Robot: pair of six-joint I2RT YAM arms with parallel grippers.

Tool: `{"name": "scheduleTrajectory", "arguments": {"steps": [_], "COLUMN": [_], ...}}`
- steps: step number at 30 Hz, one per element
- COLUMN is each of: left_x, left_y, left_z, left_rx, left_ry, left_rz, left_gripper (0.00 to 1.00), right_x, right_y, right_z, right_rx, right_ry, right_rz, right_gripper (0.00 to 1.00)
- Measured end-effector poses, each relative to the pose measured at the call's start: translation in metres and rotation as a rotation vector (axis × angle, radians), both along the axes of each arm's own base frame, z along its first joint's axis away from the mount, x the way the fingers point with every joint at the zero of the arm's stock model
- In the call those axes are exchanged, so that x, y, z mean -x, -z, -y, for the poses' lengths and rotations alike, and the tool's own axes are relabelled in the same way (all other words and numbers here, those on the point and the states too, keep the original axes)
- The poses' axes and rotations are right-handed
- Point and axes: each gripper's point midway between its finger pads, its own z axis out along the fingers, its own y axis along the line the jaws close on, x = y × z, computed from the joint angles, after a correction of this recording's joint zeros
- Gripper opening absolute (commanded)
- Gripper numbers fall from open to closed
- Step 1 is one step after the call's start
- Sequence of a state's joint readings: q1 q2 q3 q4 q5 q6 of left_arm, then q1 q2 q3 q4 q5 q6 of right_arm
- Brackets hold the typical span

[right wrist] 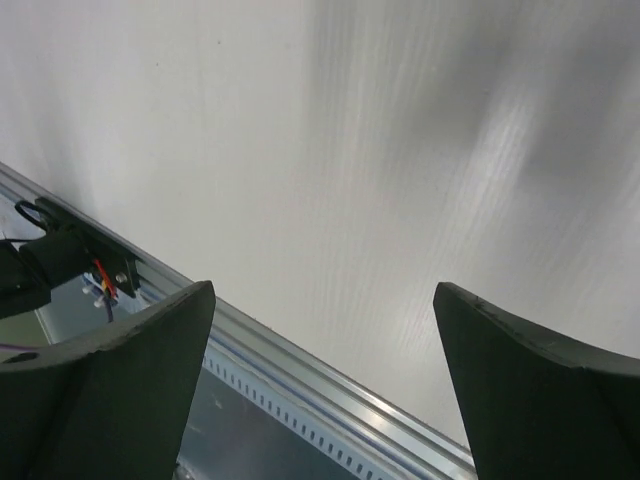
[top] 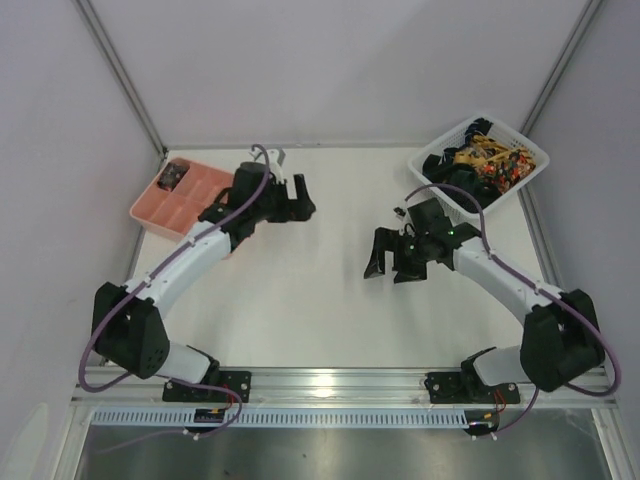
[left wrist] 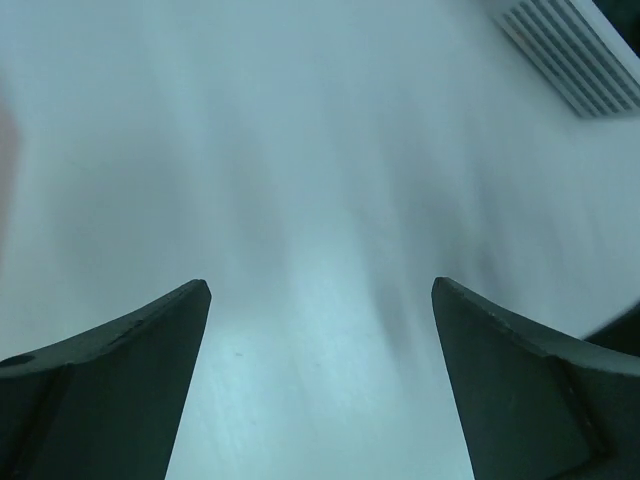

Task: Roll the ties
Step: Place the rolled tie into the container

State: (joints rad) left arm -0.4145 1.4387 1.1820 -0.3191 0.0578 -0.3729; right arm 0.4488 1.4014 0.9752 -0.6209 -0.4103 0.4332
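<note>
Left gripper (left wrist: 320,284) and right gripper (right wrist: 325,286) are hanging spread and empty, ties (top: 490,165) lying in a basket (top: 535,150) beyond the right.

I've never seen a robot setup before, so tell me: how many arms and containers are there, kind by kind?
Robot arms: 2, left gripper and right gripper both open
White basket: 1
Pink tray: 1
Total: 4
The ties in the basket are too tangled to count.

The ties (top: 487,160), heaped in the basket (top: 538,158) at 1 o'clock, cannot be told apart. The dark item (top: 175,175) in the tray (top: 200,186) at 10 o'clock is too small to be identified. The left wrist view is blurred.
</note>
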Motion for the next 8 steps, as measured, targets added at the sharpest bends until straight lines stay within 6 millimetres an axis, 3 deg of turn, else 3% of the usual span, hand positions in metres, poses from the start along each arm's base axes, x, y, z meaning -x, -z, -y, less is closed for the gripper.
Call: {"name": "scheduleTrajectory", "arguments": {"steps": [3,8], "left_x": [0.039,0.081], "left_y": [0.017,0.027], "left_z": [0.040,0.049], "left_rx": [0.080,0.170], "left_ry": [0.074,0.096], "left_rz": [-0.022,-0.039], "left_gripper": [1.00,1.00], "right_x": [0.000,0.008], "right_y": [-0.009,-0.008], "right_z": [0.014,0.025], "right_rx": [-0.011,-0.061], "right_ry": [0.073,0.154], "right_rz": [0.056,0.126], "right_gripper": [1.00,1.00]}}
